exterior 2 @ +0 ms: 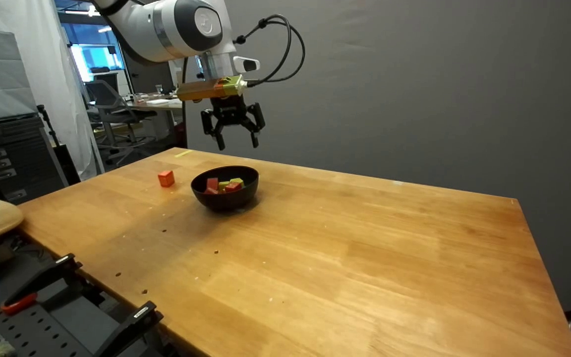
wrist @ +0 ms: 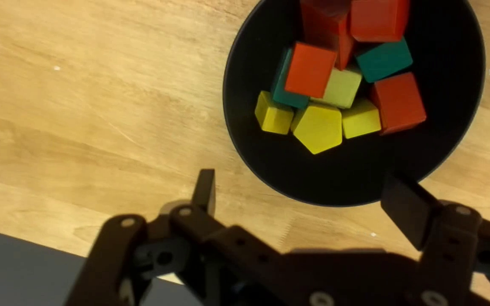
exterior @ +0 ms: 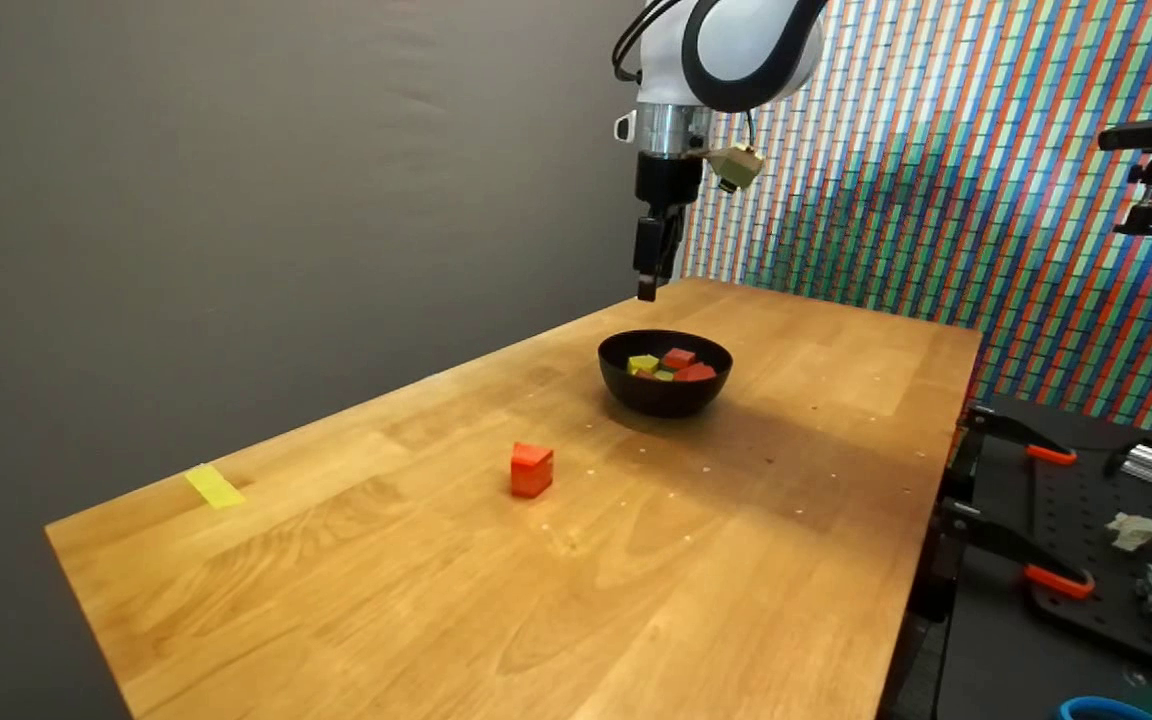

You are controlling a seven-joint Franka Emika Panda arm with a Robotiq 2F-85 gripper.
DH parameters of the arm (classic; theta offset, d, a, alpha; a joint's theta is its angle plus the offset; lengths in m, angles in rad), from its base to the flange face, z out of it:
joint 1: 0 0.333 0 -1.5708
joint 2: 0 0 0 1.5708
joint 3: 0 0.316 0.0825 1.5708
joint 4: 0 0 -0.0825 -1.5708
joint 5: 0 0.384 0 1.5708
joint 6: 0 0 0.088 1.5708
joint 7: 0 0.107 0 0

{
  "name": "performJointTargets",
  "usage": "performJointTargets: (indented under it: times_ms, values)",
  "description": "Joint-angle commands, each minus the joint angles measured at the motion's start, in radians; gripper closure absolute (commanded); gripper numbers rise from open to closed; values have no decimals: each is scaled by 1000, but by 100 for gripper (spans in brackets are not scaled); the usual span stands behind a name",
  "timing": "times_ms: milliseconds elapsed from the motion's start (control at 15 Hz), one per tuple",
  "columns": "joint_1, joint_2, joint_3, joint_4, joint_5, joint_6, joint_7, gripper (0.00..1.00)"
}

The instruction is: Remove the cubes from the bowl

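Black bowl (exterior: 666, 402) of red, yellow, teal blocks (wrist: 318, 128) on wooden table (exterior: 436, 600), nearer its wall-side edge; orange-red cube (exterior: 532, 471) outside the bowl, toward the corner with yellow strip (exterior: 215, 486); Robotiq gripper (exterior 2: 238, 144) above, jaws spread

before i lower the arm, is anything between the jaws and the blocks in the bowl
Nothing visible, save perhaps the bowl's rim: the open jaws hang higher than it, and no cover hides the blocks inside.

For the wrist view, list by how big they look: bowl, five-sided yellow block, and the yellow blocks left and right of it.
1. Bowl
2. Five-sided yellow block
3. Left yellow block and right yellow block: too alike to rank
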Motion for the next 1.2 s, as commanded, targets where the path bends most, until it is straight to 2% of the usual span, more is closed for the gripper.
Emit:
performJointTargets:
  times_ms: [0, 533, 867, 1133]
  values:
    - [-8, 2, 11, 3, -4, -2, 3, 0]
    - [-53, 172, 51, 120, 146, -18, -21, 0]
    - [-62, 266, 65, 191, 176, -25, -5, 0]
    - [-52, 275, 53, 185, 166, -61, 22, 0]
